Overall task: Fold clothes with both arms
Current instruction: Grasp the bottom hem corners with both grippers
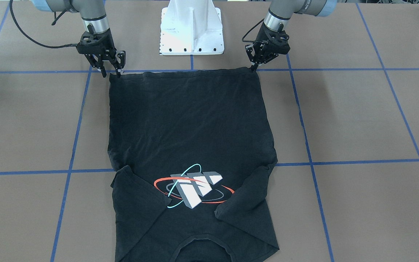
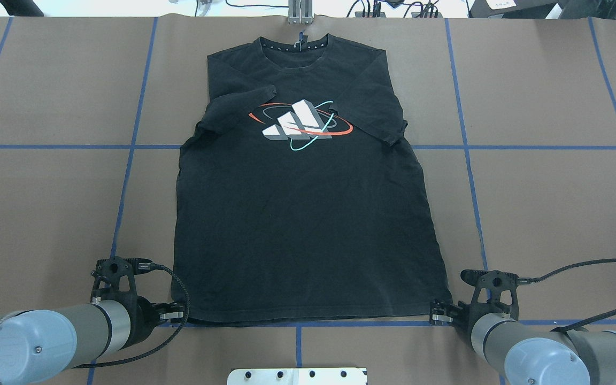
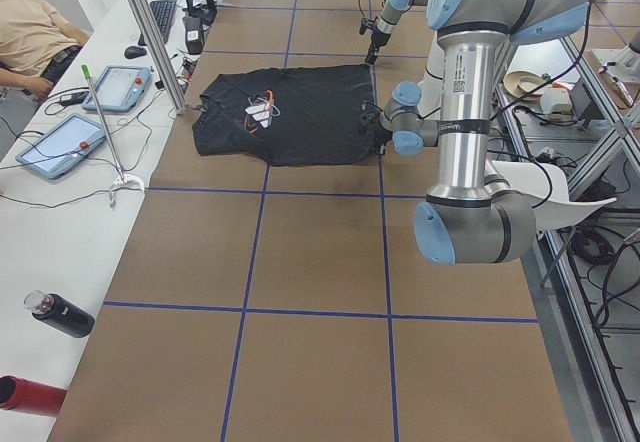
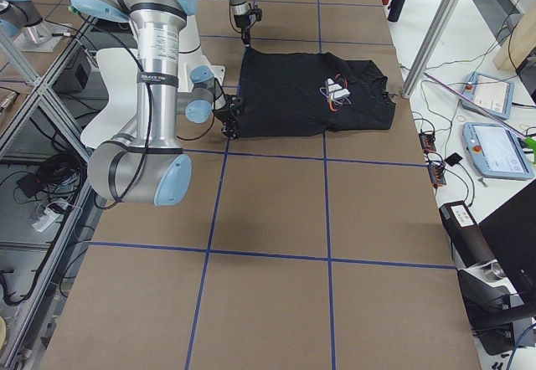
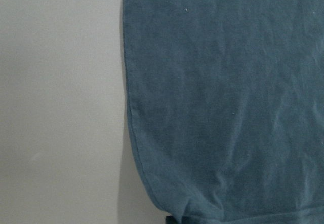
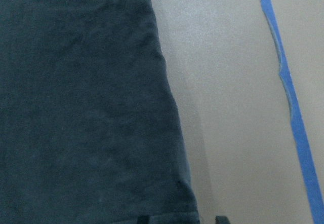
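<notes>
Lying flat and print-up, the black T-shirt [image 2: 308, 224] is spread on the bench [image 2: 554, 203] with sleeves turned in and hem on the grippers' side, so that both hem corners are presented for a lengthwise fold. The left gripper [image 1: 255, 67] is closed on one corner, where cloth is puckered; the right gripper [image 1: 112, 72] is held open astride the other, judged not yet pinched.

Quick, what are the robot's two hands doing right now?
Left gripper: shut on the black T-shirt at a hem corner.
Right gripper: open, astride the other hem corner.
</notes>
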Tool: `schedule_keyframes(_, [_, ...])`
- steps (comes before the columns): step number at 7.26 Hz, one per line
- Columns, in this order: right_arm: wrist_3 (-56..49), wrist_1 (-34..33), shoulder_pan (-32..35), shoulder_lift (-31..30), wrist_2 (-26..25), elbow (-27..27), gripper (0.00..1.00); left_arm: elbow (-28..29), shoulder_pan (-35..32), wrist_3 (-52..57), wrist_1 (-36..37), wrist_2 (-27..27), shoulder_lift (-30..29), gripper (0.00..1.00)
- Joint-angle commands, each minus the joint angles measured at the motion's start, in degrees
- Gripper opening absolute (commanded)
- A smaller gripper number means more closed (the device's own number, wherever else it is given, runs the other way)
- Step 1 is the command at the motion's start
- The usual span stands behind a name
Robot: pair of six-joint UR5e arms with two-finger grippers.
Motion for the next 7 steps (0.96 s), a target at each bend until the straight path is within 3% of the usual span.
schedule_keyframes(1, [0.4,0.0,-0.2,0.0,0.0,0.0,0.23,-0.1,0.0,0.0,0.0,0.0,0.0,0.00])
schedule_keyframes(3, [0.3,0.0,-0.2,-1.6,0.0,0.2,0.03,-0.1,-0.1,0.0,0.0,0.0,0.0,0.00])
schedule_keyframes(5, [0.3,0.0,-0.2,-2.5,0.1,2.4,0.00,-1.6,-0.3,0.8,0.1,-0.3,0.1,0.00])
schedule_keyframes(7, [0.1,-0.7,0.5,-5.9,2.1,12.9,0.00,-11.1,-1.7,6.0,9.5,-3.5,0.0,0.00])
